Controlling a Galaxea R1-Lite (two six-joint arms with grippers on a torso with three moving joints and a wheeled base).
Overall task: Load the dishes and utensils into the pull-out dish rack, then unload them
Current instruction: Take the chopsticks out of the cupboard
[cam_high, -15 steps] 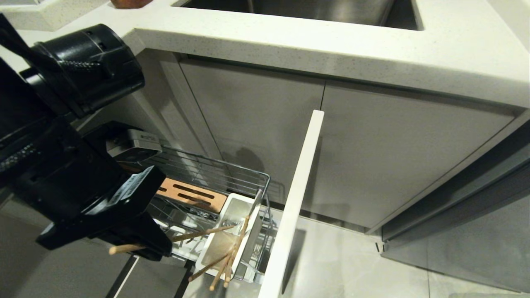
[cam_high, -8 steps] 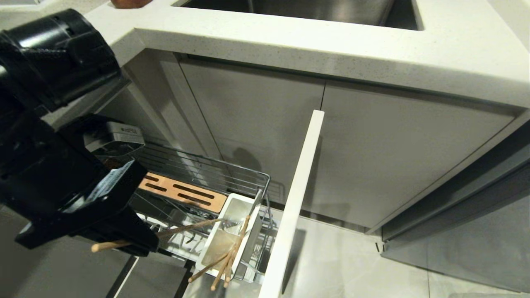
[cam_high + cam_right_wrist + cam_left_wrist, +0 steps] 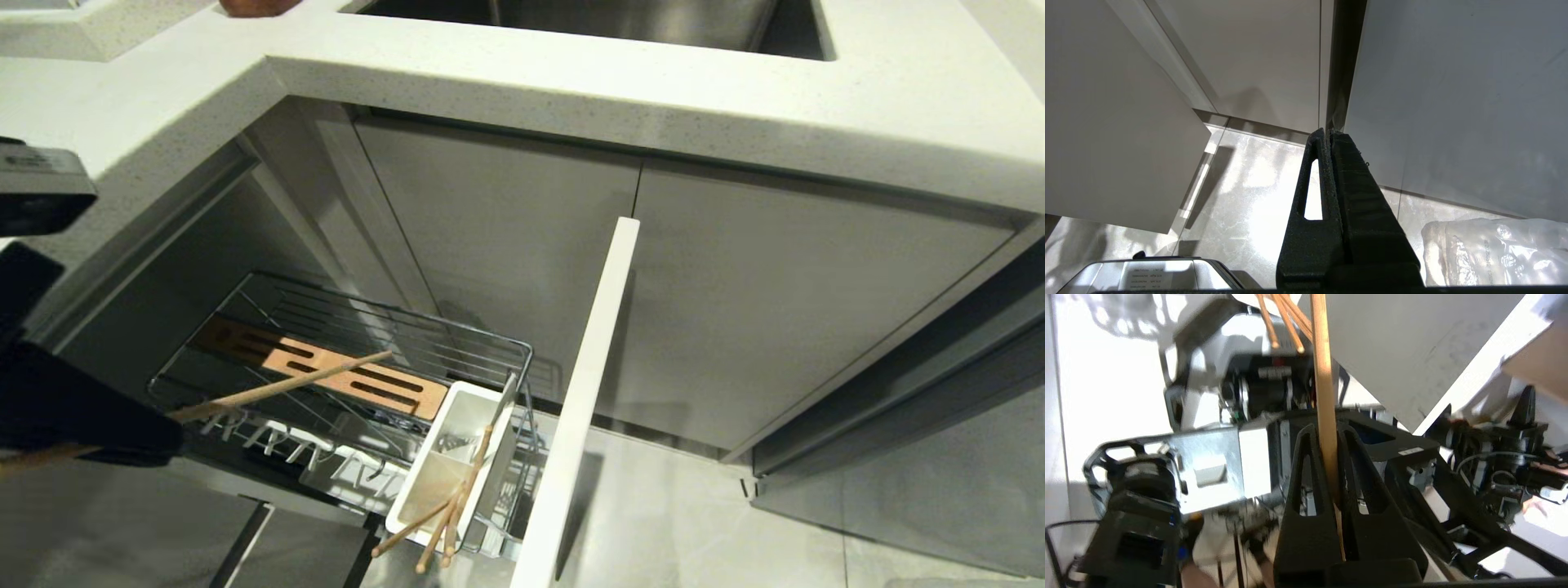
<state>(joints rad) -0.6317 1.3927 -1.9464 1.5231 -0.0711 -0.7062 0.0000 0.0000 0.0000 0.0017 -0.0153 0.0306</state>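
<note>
My left gripper (image 3: 167, 431) is at the far left of the head view, beside the pull-out dish rack (image 3: 522, 359), and is shut on one light-wood chopstick (image 3: 286, 385). That chopstick slants up over the rack's slotted wooden strip (image 3: 359, 380). The left wrist view shows the same stick (image 3: 1321, 367) pinched between the gripper (image 3: 1325, 430) fingers. Several more chopsticks (image 3: 441, 523) lean in the white caddy (image 3: 424, 490) at the rack's front. The dishes are out of view. My right gripper (image 3: 1327, 132) is shut and empty, pointing at the floor.
The rack's pale cabinet front (image 3: 584, 384) stands edge-on to the right of the caddy. Above are the white countertop (image 3: 571, 82) and the steel sink (image 3: 612, 20). A clear plastic bag (image 3: 1494, 253) lies on the floor near the right gripper.
My left arm has drawn back to the left, nearly out of the head view. The chopstick it holds has come away from the caddy and now slants over the wooden strip.
</note>
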